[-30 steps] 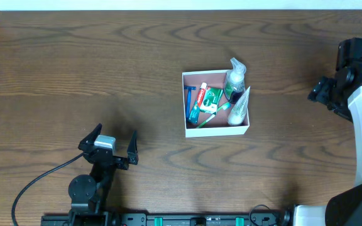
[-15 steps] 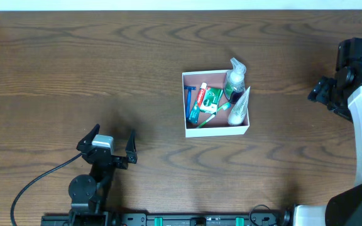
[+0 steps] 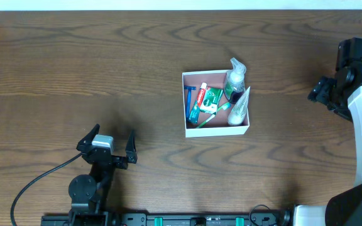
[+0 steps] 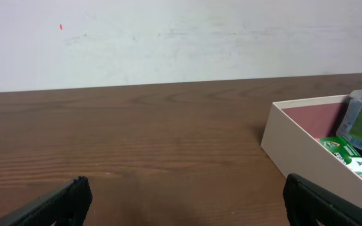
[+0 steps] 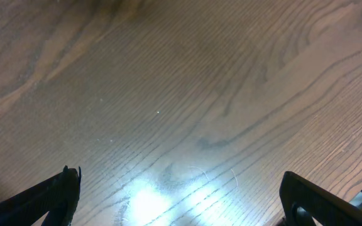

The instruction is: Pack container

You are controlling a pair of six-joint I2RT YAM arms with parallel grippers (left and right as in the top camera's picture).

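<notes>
Near left, the left jaws stand wide open and empty, well apart from the container (image 3: 217, 130) at mid-tabletop (image 3: 74, 63). It already holds toothpaste (image 3: 198, 99), a bottle (image 3: 235, 79) and what looks like a white tube (image 3: 239, 109). Nothing loose lies outside. Far right, the right jaws gape over bare wood, so packing seems finished

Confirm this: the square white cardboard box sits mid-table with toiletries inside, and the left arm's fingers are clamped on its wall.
No: the overhead view shows the left arm's fingers open and well apart from the square white cardboard box. The box does sit mid-table with toiletries inside.
</notes>
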